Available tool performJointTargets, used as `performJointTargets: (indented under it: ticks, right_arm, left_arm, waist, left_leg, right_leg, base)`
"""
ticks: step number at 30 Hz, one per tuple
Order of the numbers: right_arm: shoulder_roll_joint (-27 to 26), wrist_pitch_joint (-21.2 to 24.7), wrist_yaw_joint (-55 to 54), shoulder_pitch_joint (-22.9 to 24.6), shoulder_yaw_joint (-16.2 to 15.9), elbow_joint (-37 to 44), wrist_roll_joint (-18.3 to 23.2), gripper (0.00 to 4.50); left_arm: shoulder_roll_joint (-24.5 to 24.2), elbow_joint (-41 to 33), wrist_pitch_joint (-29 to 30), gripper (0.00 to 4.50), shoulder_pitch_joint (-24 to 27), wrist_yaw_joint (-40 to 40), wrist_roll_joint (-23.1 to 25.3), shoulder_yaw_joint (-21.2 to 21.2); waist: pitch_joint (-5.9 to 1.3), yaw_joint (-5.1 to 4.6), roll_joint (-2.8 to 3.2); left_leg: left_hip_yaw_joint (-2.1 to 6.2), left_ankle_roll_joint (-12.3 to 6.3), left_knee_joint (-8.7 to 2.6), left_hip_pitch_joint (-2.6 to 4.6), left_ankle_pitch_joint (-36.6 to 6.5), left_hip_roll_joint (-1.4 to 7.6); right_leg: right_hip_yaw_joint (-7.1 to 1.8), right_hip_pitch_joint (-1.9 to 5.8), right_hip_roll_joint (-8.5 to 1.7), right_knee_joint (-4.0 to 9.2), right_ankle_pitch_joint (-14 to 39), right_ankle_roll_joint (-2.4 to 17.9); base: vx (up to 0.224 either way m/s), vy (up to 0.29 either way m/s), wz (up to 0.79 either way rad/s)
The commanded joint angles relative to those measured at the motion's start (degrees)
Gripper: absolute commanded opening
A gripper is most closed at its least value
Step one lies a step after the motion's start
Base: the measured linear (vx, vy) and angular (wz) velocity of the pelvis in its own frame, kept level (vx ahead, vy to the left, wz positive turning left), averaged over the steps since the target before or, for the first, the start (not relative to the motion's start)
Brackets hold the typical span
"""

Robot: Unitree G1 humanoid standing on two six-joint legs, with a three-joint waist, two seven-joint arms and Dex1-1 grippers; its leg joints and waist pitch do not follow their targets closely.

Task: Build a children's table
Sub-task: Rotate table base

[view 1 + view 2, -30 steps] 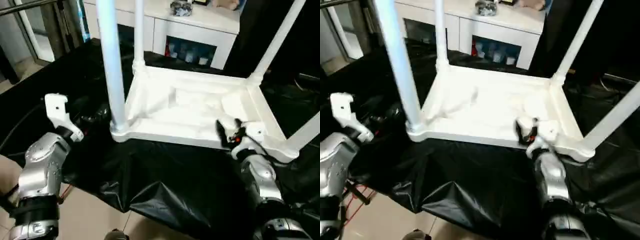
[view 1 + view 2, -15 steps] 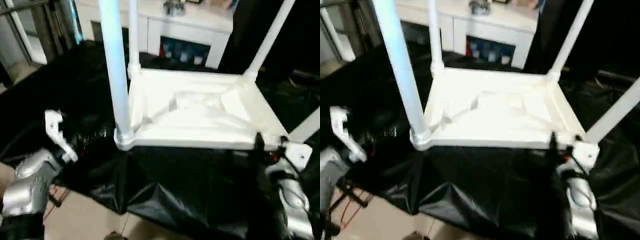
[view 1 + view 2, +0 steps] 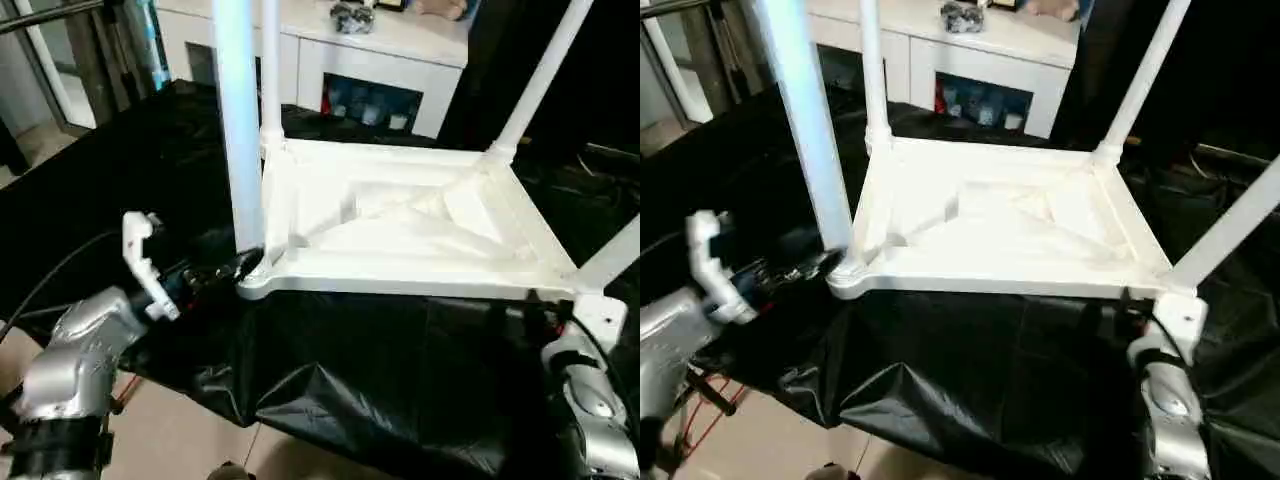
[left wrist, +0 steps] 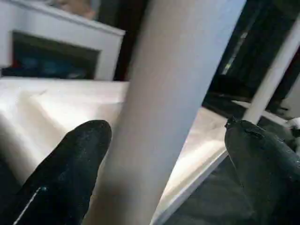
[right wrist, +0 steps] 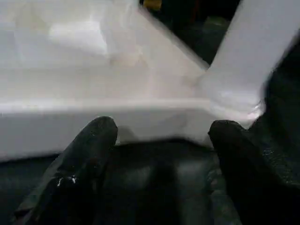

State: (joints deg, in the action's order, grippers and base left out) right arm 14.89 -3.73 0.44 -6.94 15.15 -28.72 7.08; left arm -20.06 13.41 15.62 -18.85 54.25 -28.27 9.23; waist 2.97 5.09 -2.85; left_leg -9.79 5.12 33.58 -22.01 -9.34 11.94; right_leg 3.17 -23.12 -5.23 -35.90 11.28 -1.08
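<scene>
From the head camera, left eye, the children's table (image 3: 400,235) lies upside down on a black plastic sheet (image 3: 350,370), ribbed underside up, with four tube legs standing in its corner sockets. The near-left leg (image 3: 238,130) rises out of the picture. The left gripper (image 3: 235,268) reaches in at the base of that leg, its white bracket and silver forearm behind it. The right gripper (image 3: 540,312) sits just beside the near-right corner, under the near-right leg (image 3: 610,262). Behind the table stands a white cabinet (image 3: 370,60).

The right eye shows the same layout, the far-right leg (image 3: 1140,80) slanting up to the right, away from the cabinet.

In the left wrist view, the two black fingers (image 4: 70,168) stand spread on either side of the near-left leg, with gaps on both sides, so the gripper is released around it, not clamped.

In the right wrist view, the black fingers (image 5: 84,164) are apart, empty, in front of the table's rim (image 5: 93,124) and the corner socket.
</scene>
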Motion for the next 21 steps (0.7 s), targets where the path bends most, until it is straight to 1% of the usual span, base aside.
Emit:
performJointTargets:
  ticks: [1,2,3,4,5,6,7,8,9,10,11,12,13,14,15,16,17,18,19,20,21]
  right_arm:
    - [0.7,1.9,1.1,-1.9,-1.1,-2.0,-1.0,3.56]
    - [0.7,1.9,1.1,-1.9,-1.1,-2.0,-1.0,3.56]
    - [0.9,2.3,1.3,-3.0,-1.5,-3.3,-1.4,3.56]
    - [1.2,3.5,1.8,-5.1,-2.3,-5.7,-2.2,3.56]
    - [1.2,3.6,1.8,-5.5,-2.5,-6.1,-2.3,3.56]
    - [1.4,4.3,2.2,-7.6,-3.3,-8.4,-2.9,3.56]
    - [1.4,4.5,2.6,-9.0,-3.7,-9.6,-3.1,3.56]
    - [1.4,4.5,2.7,-9.9,-4.0,-10.4,-3.2,3.56]
    - [1.4,4.3,3.0,-11.1,-4.2,-11.6,-3.2,3.56]
    - [1.1,3.8,3.3,-12.3,-4.3,-12.9,-3.1,3.56]
    - [0.9,3.4,3.8,-13.4,-4.3,-14.0,-2.9,3.56]
    - [0.7,3.2,4.1,-14.2,-4.3,-14.8,-2.7,3.56]
    - [0.4,3.1,4.5,-15.4,-4.9,-15.7,-3.0,3.56]
    - [0.1,2.9,5.0,-16.7,-5.5,-17.0,-3.5,3.56]
    - [-0.2,2.8,5.3,-17.6,-6.0,-17.7,-3.8,3.56]
    - [-0.6,2.8,5.8,-18.7,-6.5,-18.5,-4.1,3.56]
    - [-0.8,2.7,5.9,-19.0,-6.7,-18.8,-4.1,3.56]
    - [-1.1,2.5,6.3,-20.1,-7.0,-20.0,-4.5,3.56]
    - [-1.6,2.3,6.7,-21.1,-7.4,-21.0,-4.9,3.56]
    - [-2.4,1.8,7.8,-23.0,-8.7,-22.8,-5.7,3.56]
    - [-2.7,1.7,8.0,-23.5,-9.1,-23.3,-6.0,3.56]
  left_arm:
    - [1.4,0.6,-0.8,4.45,-2.3,-0.4,0.4,-1.8]
    - [1.4,0.6,-0.8,4.45,-2.3,-0.4,0.4,-1.8]
    - [1.9,0.2,-0.1,4.45,-3.0,-0.1,-0.2,-2.0]
    - [2.5,-0.9,1.6,4.45,-3.8,0.9,-1.5,-2.6]
    - [2.6,-1.1,1.9,4.45,-3.9,1.1,-1.7,-2.7]
    - [2.5,-2.1,3.2,4.45,-4.0,2.6,-2.4,-3.7]
    - [2.2,-3.0,4.3,4.45,-3.9,3.7,-2.9,-4.4]
    - [1.9,-3.7,5.3,4.45,-3.7,4.5,-3.4,-5.0]
    - [1.3,-4.7,6.3,4.45,-3.3,5.9,-3.9,-5.8]
    - [0.4,-6.4,8.3,4.45,-2.6,7.5,-4.9,-6.8]
    - [-0.7,-8.4,10.4,4.45,-1.8,9.2,-5.8,-8.0]
    - [-1.4,-9.6,11.7,4.45,-1.3,10.2,-6.5,-8.8]
    - [-2.8,-12.6,14.4,4.45,-0.1,11.9,-7.9,-10.4]
    - [-4.4,-16.0,17.3,4.45,1.2,13.5,-9.5,-12.2]
    - [-5.5,-18.4,19.1,4.45,2.1,14.4,-10.4,-13.6]
    - [-6.5,-20.8,21.1,4.45,3.0,15.1,-11.5,-15.0]
    - [-6.8,-21.6,21.7,4.45,3.3,15.2,-11.7,-15.4]
    - [-6.7,-23.0,23.0,4.45,3.5,14.8,-12.5,-15.9]
    - [-6.2,-24.4,24.1,4.45,3.7,14.1,-13.3,-16.4]
    - [-4.7,-25.7,25.8,4.45,3.4,13.0,-14.8,-17.3]
    - [-3.9,-25.7,26.0,4.45,3.1,12.4,-14.9,-17.4]
  waist:
    - [-3.18,-0.16,0.14]
    - [-3.2,-0.26,0.11]
    - [-3.35,-0.23,0.36]
    - [-3.42,-0.27,0.35]
    - [-3.65,-0.41,0.3]
    - [-3.68,-0.41,0.32]
    - [-3.63,-0.51,0.07]
    - [-3.71,-0.56,0.26]
    - [-3.68,-0.69,0.21]
    - [-3.71,-0.7,0.21]
    - [-3.78,-0.79,0.09]
    - [-3.81,-0.8,0.13]
    - [-3.71,-1.1,0.2]
    - [-3.88,-1.31,0.24]
    - [-3.82,-1.57,0.21]
    - [-3.7,-1.72,0.34]
    - [-3.64,-2.04,0.27]
    - [-3.57,-2.0,0.04]
    - [-3.54,-2.13,0.21]
    - [-3.49,-2.34,0.1]
    - [-3.48,-2.4,0.12]
  left_leg:
    - [-0.09,1.61,-4.57,0.77,-19.5,0.55]
    - [-0.14,1.66,-4.51,0.68,-19.1,0.51]
    - [-0.22,1.58,-4.35,0.9,-18.5,0.59]
    - [-0.23,1.39,-4.3,0.64,-17.0,0.52]
    - [-0.31,1.26,-4.13,0.71,-15.4,0.45]
    - [-0.39,1.01,-4.02,0.68,-14.6,0.39]
    - [-0.44,0.64,-3.95,0.56,-13.5,0.34]
    - [-0.46,0.58,-3.92,0.58,-12.8,0.35]
    - [-0.59,0.25,-3.79,0.79,-12.9,0.39]
    - [-0.6,0.14,-3.74,0.83,-12.8,0.38]
    - [-0.59,-0.09,-3.75,0.7,-12.3,0.37]
    - [-0.61,-0.12,-3.75,0.71,-12.3,0.46]
    - [-0.6,-0.31,-3.8,0.64,-12.0,0.43]
    - [-0.5,-0.22,-3.73,0.63,-11.3,0.57]
    - [-0.47,-0.26,-3.8,0.36,-10.9,0.49]
    - [-0.68,-0.22,-3.72,0.76,-11.5,0.44]
    - [-0.73,-0.24,-3.68,0.75,-11.7,0.37]
    - [-0.83,-0.33,-3.69,0.8,-11.9,0.38]
    - [-0.79,-0.07,-3.74,0.71,-12.3,0.38]
    - [-0.83,0.37,-3.71,0.76,-13.2,0.39]
    - [-0.8,0.63,-3.71,0.78,-13.8,0.38]
  right_leg:
    - [-1.97,1.96,-2.06,5.48,18.4,5.3]
    - [-1.95,2.01,-1.96,5.34,17.8,5.5]
    - [-2.03,1.91,-2.0,5.22,15.8,6.1]
    - [-2.02,2.24,-1.93,4.83,13.4,6.8]
    - [-1.97,2.4,-1.81,4.44,10.8,7.8]
    - [-1.98,2.41,-1.75,4.4,9.5,8.2]
    - [-1.95,2.55,-1.77,4.18,8.3,8.7]
    - [-1.89,2.65,-1.77,4.09,7.8,9.0]
    - [-1.95,2.46,-1.71,4.11,7.4,9.5]
    - [-1.96,2.48,-1.72,4.04,7.2,9.7]
    - [-1.94,2.61,-1.73,3.85,6.8,10.2]
    - [-1.94,2.65,-1.81,3.74,6.6,10.4]
    - [-1.94,2.66,-1.72,3.76,6.6,10.7]
    - [-1.9,2.78,-1.8,3.27,5.1,11.4]
    - [-1.84,2.9,-1.65,3.14,4.8,11.5]
    - [-1.93,2.59,-1.44,3.38,5.5,11.6]
    - [-2.05,2.61,-1.38,3.38,5.5,11.9]
    - [-2.11,2.56,-1.37,3.6,6.0,11.8]
    - [-2.14,2.63,-1.39,3.56,6.7,11.8]
    - [-2.17,2.52,-1.44,3.67,8.3,11.7]
    - [-2.18,2.54,-1.47,3.72,9.2,11.7]
  base:
    - [0.0,0.0,0.0]
    - [0.0,0.0,0.0]
    - [0.0,0.0,0.0]
    - [0.0,0.0,0.0]
    - [0.0,0.0,0.0]
    - [0.0,0.0,0.0]
    - [0.0,0.0,0.0]
    - [0.0,0.0,0.0]
    - [0.0,0.0,0.0]
    - [0.0,0.0,0.0]
    - [0.0,0.0,0.0]
    - [0.0,0.0,0.0]
    - [0.0,0.0,0.0]
    - [0.0,0.0,0.0]
    - [0.0,0.0,0.0]
    - [0.0,0.0,0.0]
    - [0.0,0.0,0.0]
    - [0.0,0.0,0.0]
    - [0.0,0.0,0.0]
    - [0.0,0.0,0.0]
    - [0.0,0.0,0.0]
